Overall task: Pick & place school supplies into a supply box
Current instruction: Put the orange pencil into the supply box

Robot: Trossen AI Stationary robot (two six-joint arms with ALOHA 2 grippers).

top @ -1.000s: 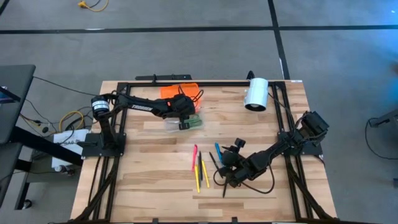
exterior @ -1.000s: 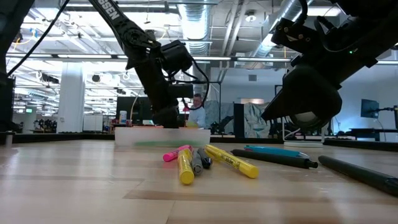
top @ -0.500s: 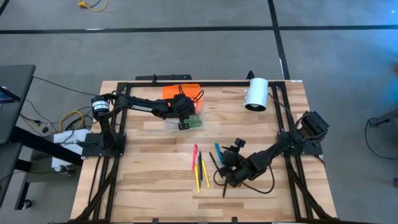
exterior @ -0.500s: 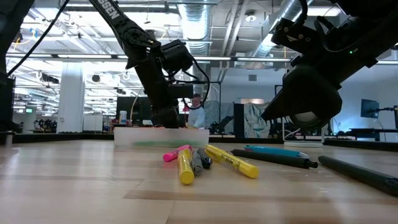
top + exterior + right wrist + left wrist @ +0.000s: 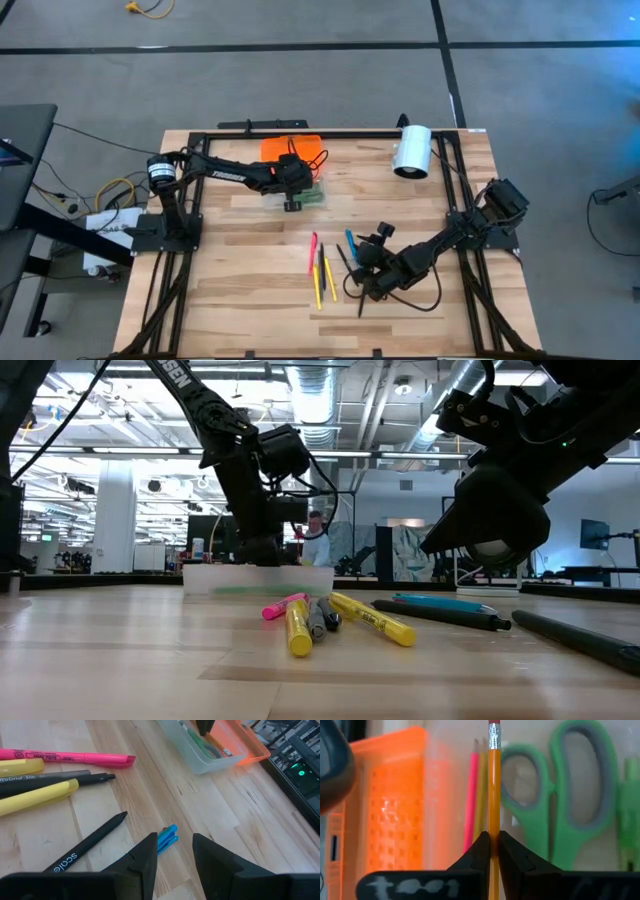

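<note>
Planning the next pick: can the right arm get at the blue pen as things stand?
Probably yes. The right gripper hangs open just above the blue pen, whose tip shows between its fingers, nothing over it. A black pen lies close beside it. The left gripper is away at the supply box.

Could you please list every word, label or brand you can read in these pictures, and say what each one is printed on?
"scale" – on the black pen.
"Round Sli…", cut off by the picture's edge – on the grey marker.
Black print on the pink highlighter: too blurred to read.
White lettering on the left arm: too small to read.
White marks on the left tool: blurred, unreadable.
</note>
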